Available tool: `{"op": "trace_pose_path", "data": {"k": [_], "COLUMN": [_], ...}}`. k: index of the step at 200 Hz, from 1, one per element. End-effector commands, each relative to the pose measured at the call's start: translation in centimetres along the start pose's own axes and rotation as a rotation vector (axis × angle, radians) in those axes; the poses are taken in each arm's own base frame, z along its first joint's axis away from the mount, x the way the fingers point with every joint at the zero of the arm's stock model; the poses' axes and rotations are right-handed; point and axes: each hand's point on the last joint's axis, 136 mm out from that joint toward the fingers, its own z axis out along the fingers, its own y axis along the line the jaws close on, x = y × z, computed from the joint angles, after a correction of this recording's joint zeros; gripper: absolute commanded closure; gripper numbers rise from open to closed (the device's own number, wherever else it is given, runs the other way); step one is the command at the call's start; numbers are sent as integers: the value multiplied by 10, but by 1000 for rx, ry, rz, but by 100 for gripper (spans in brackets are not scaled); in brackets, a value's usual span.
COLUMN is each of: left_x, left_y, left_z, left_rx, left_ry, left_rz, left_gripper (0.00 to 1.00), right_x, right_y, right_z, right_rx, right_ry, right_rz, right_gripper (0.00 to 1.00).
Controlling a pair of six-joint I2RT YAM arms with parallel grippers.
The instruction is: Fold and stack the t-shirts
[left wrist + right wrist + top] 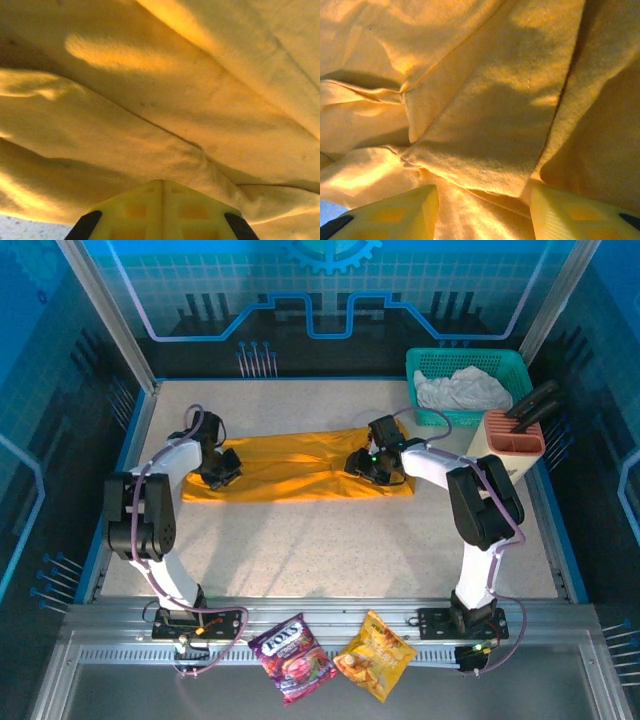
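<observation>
Across mid-bench, working golden-orange t-shirt lying long-axis left-right; hovering over its left end with left tool, closed, no cloth in it; straddling right-end fold with right tool, jaws apart, not gripping yet.

T-shirts: two (one orange, one whitish-grey). Snack packets: two. Basket: one. Caddy: one. Arms: two.

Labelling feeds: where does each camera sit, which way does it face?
Top external: above, behind the bases, looking down on the speckled table; both arms, left tool, right tool on the golden-orange cloth t-shirt.
Left wrist: on that wrist, close on shirt; closed yellow fingers at bottom.
Right wrist: likewise; parted yellow fingers.
Shared: the shirt in all three.
</observation>
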Motion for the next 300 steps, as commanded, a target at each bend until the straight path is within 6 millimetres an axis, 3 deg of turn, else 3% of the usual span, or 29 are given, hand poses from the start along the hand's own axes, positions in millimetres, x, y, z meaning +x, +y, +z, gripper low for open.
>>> {"op": "trace_pose_path", "data": {"k": [1,73,138,179,202,234,264,282,300], "left_x": [2,3,4,5,3,-4,-8,-13,-22], "left_y": [-8,-3,-2,-4,-6,-17,-22,-24,-28], "left_z": [7,13,12,6,-7,-40,-71,-82,-81], "left_rx": [10,-17,-23,-19,-22,-6,10,3,-13], "left_ry": [17,25,27,24,0,-66,-134,-168,-170], "left_rz": [13,17,21,33,48,75,93,105,126], "left_gripper": [100,100,100,100,100,100,92,82,80], "right_x": [-5,-12,-48,-67,-75,-94,-103,-98,-85], "right_y": [6,26,51,60,73,96,118,118,104], "right_z": [5,12,24,41,32,8,-17,-30,-40], "right_rx": [10,-57,-66,-75,-107,-163,-229,-229,-204], "right_ry": [-4,4,-21,-2,-27,-80,-116,-131,-143], "right_rz": [-1,-7,-35,-25,-42,-96,-145,-152,-143], "right_gripper": [49,68,69,62,58,55,54,56,60]}}
